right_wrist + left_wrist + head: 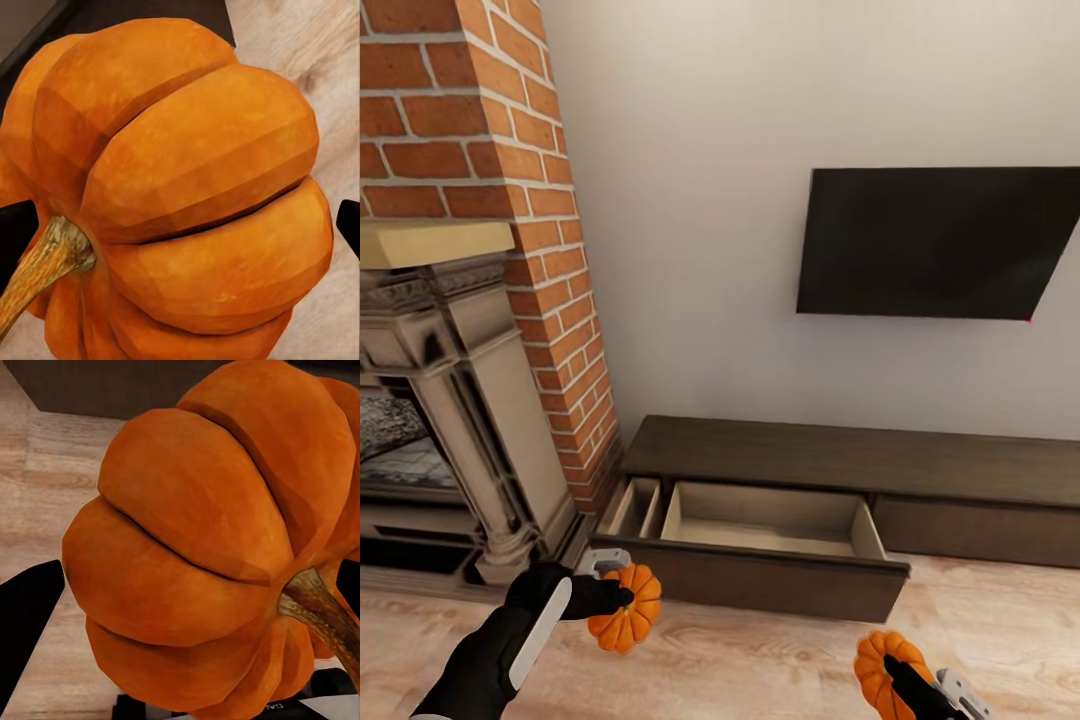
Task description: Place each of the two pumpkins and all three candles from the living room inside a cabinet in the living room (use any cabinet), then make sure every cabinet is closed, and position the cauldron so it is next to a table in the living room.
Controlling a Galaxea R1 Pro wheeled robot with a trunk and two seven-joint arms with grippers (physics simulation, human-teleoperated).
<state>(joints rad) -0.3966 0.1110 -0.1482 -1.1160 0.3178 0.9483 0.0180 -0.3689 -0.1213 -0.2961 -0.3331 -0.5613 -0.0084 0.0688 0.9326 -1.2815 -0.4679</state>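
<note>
I hold a pumpkin in each hand. My left gripper (616, 598) is shut on one orange pumpkin (628, 607), just in front of the left end of the open drawer. That same pumpkin (202, 555) shows close up in the left wrist view, its stem between the black fingers (26, 615). My right gripper (895, 672) is shut on the other pumpkin (878, 672) low at the right, above the floor; that pumpkin (180, 195) is large in the right wrist view. The dark brown cabinet (860, 460) runs along the wall with a wide drawer (765, 520) pulled out, its pale inside bare. No candles or cauldron in view.
A brick fireplace (470, 300) with a stone surround stands at the left, close to the cabinet's end. A black television (940, 240) hangs on the wall above the cabinet. A narrow compartment (635, 505) lies left of the drawer. Pale wood floor (760, 660) lies ahead.
</note>
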